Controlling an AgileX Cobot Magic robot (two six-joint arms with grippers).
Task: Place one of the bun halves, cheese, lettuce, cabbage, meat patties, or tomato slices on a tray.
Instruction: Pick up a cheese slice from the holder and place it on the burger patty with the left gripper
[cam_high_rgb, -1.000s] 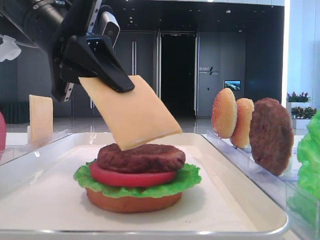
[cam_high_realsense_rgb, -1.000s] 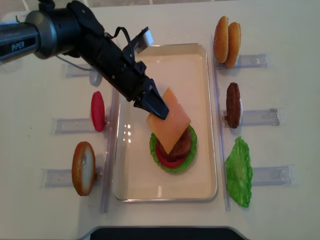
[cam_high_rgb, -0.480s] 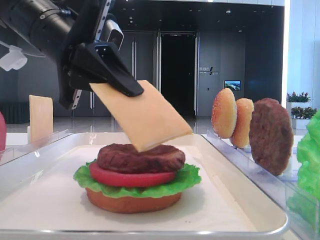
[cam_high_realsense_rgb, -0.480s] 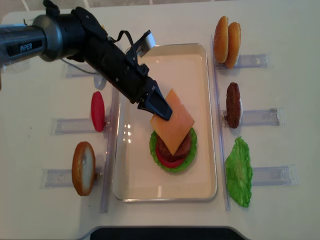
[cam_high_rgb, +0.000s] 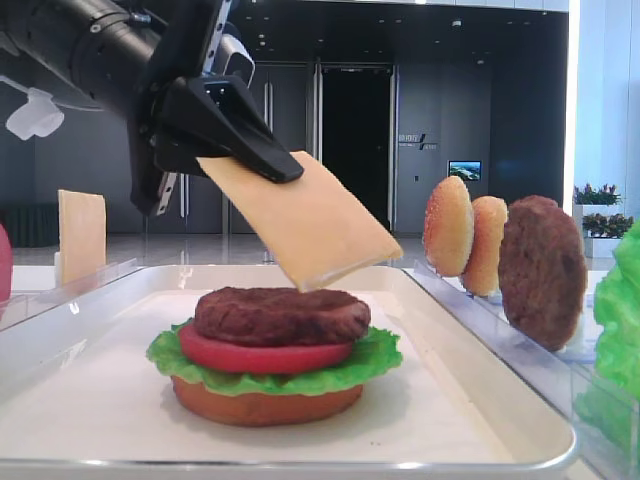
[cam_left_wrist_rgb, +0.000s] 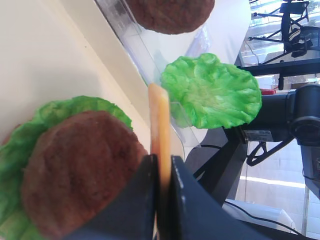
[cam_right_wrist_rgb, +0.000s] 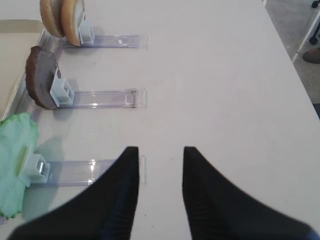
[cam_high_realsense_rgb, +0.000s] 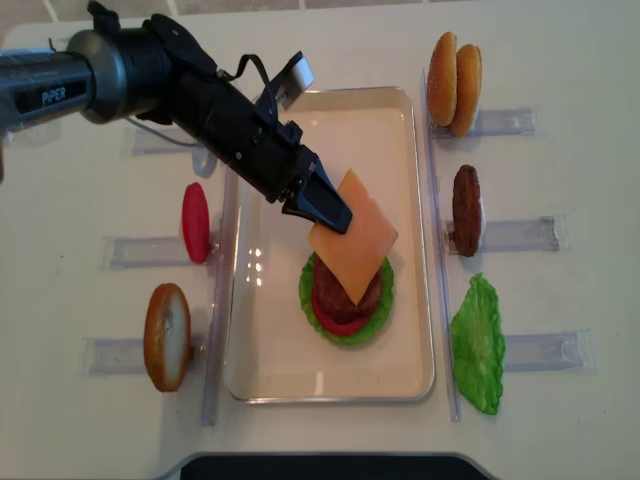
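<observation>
Cheese hangs tilted above the stacked burger, and you can see its lower corner just over the meat patty, not lying on it. Your left gripper has its jaws clamped on the upper edge of the slice. Under the patty sit a tomato slice, lettuce and a bun half, all on the white tray. Your right gripper hovers over the table, jaws apart, holding nothing.

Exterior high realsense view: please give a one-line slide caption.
Left end effector holds the cheese tilted above the patty stack on the tray.
</observation>
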